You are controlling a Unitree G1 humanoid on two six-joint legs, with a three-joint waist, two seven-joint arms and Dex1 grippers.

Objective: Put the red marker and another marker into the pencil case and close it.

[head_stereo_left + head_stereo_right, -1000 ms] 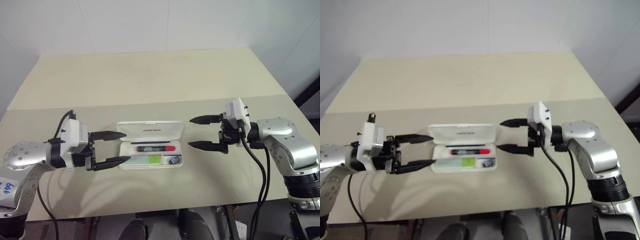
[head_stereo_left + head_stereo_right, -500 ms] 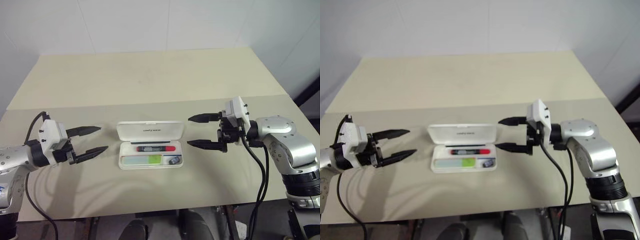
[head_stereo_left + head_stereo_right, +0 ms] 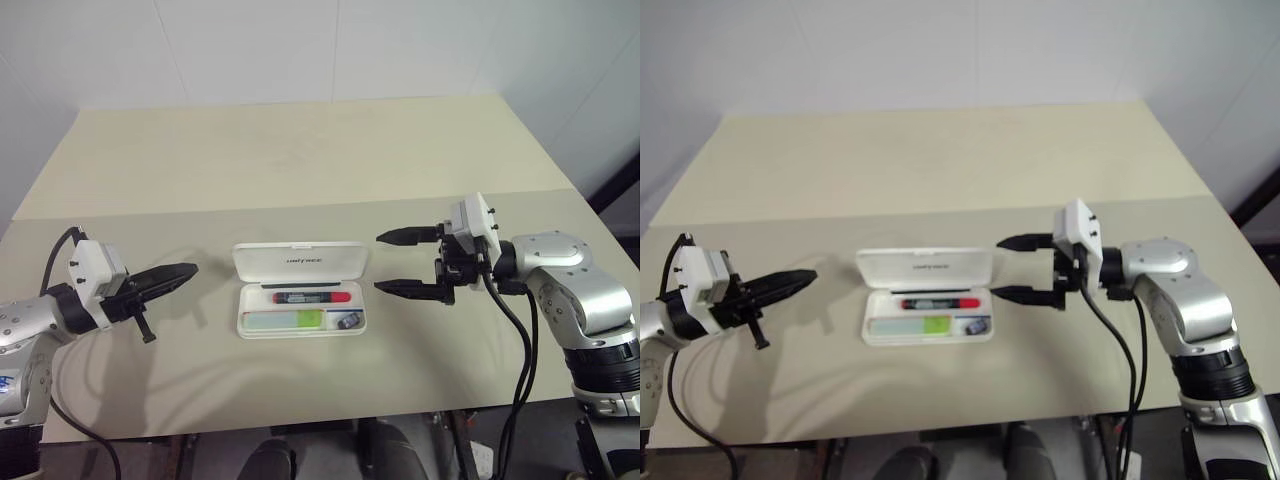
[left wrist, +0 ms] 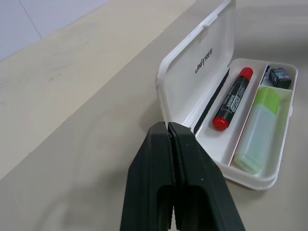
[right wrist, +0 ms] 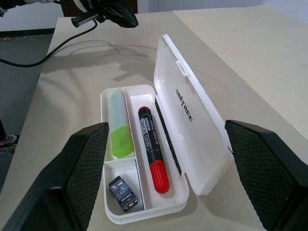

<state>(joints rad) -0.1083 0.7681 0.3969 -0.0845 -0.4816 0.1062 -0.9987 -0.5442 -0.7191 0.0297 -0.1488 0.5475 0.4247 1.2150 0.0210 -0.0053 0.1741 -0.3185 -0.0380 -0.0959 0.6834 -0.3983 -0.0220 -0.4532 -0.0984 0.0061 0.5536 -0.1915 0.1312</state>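
Awaiting closure, the pencil case point(image 3: 300, 290) lay lid-up holding the red marker point(image 3: 311, 297) and another marker point(image 3: 285, 320); left gripper point(image 3: 185, 270) jaws pinched empty, right gripper point(image 3: 392, 262) jaws wide.

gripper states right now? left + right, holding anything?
Left gripper: closed, holding nothing, left of the pencil case.
Right gripper: open, holding nothing, right of the case.

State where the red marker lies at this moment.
The red marker lies in the far compartment of the open pencil case, next to the raised lid, with the green marker in the near compartment beside it.
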